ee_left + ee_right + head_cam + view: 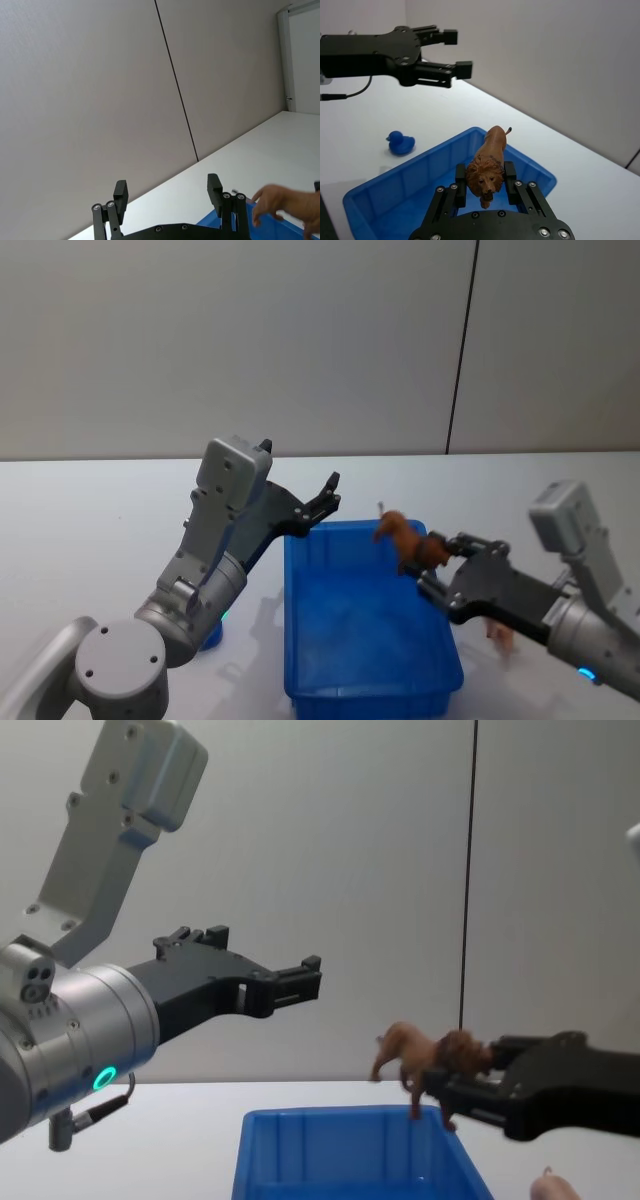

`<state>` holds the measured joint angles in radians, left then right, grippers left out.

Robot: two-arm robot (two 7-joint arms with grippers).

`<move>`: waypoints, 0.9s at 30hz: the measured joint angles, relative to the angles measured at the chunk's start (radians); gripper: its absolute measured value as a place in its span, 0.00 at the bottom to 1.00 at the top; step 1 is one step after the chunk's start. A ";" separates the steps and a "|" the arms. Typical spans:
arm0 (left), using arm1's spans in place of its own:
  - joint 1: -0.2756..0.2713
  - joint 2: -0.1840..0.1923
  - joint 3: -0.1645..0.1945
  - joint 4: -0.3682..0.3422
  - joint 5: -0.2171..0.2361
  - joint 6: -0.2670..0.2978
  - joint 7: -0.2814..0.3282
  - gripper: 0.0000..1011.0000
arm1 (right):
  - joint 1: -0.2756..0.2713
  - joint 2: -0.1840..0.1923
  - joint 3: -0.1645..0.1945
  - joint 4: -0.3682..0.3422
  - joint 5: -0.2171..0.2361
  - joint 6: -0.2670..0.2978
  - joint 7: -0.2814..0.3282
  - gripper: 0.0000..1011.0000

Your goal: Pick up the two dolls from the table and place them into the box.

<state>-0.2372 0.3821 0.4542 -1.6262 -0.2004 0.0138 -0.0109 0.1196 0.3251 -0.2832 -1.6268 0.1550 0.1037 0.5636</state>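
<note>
The right gripper [486, 176] was clamped on the head end of the reddish-brown plastic lion doll [492, 150], whose long axis ran straight out from the fingers, tail farthest away. Lion and gripper hung above the far right corner of the bright blue ribbed plastic box [420, 175], closer to its right wall than to its middle (so a release there looked likely to land inside, though with little margin on that side). The small peach-pink doll [500, 633] lay on the plain white table [100, 540] just right of the box, beneath the right arm and far nearer to it than to the left arm. The left gripper [308, 980] hovered raised near the box's far left corner, fingers spread, holding nothing.
</note>
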 joint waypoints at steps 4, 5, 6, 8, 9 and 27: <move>0.000 0.000 0.000 0.000 0.000 0.000 0.000 0.99 | 0.004 -0.011 -0.016 0.009 -0.018 0.012 0.015 0.44; 0.000 0.000 0.000 0.000 0.000 0.000 0.000 0.99 | 0.005 -0.012 -0.019 0.011 -0.021 0.014 0.017 0.45; 0.000 0.000 0.000 0.000 0.000 0.000 0.000 0.99 | 0.006 -0.015 -0.023 0.013 -0.027 0.019 0.019 0.49; 0.000 0.000 0.000 0.000 0.000 0.000 0.000 0.99 | 0.007 -0.017 -0.027 0.016 -0.031 0.022 0.021 0.55; 0.000 0.000 0.000 0.000 0.000 0.000 0.000 0.99 | 0.007 -0.018 -0.029 0.018 -0.033 0.024 0.021 0.57; 0.000 0.000 0.000 0.000 0.000 0.000 0.000 0.99 | -0.012 0.011 -0.010 0.022 0.005 0.026 -0.039 0.99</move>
<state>-0.2372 0.3821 0.4542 -1.6262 -0.2004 0.0138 -0.0109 0.1080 0.3363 -0.2933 -1.6049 0.1598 0.1297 0.5242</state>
